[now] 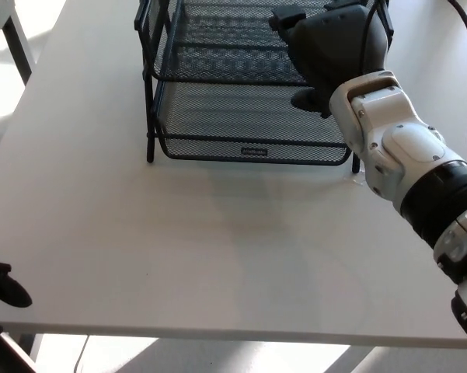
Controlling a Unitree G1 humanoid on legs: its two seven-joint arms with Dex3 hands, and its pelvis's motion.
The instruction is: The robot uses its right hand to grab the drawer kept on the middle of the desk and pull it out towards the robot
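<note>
The black mesh drawer (252, 116) stood at the far side of the white desk (194, 241), near its middle, with a second mesh tier above the lowest tray and a small label on the front edge. The right hand (334, 50) was at the right part of this rack, above the lower tray and in front of the upper tier. One finger (286, 19) reached toward the upper tier and the thumb (307, 99) pointed left over the lower tray, but I could not tell if the fingers really closed on the mesh or only lay near it. The white forearm (392, 148) went from the hand to the lower right. At the lower left edge, a small black part of the left hand (4, 284) was seen beside the desk, and its fingers could not be judged.
</note>
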